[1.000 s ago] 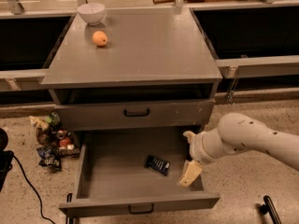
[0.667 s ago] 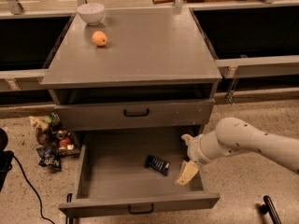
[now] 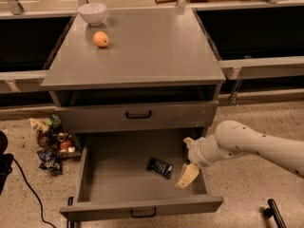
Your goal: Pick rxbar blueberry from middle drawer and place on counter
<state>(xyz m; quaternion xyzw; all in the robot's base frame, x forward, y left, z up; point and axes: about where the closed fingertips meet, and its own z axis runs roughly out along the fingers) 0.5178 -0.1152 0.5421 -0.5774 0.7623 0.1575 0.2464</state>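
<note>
Your cream gripper [image 3: 188, 174] hangs near the open grey middle drawer [image 3: 118, 184]'s front-right corner, just beside the flat navy rxbar blueberry [image 3: 159, 167]; it is open and empty.

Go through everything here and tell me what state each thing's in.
middle drawer: pulled open.
upper drawer: shut.
rxbar blueberry: lying flat in the middle drawer, not held.
gripper: down in the drawer's right side, just right of the bar.
white bowl: upright on the counter.
orange: loose on the counter.
</note>
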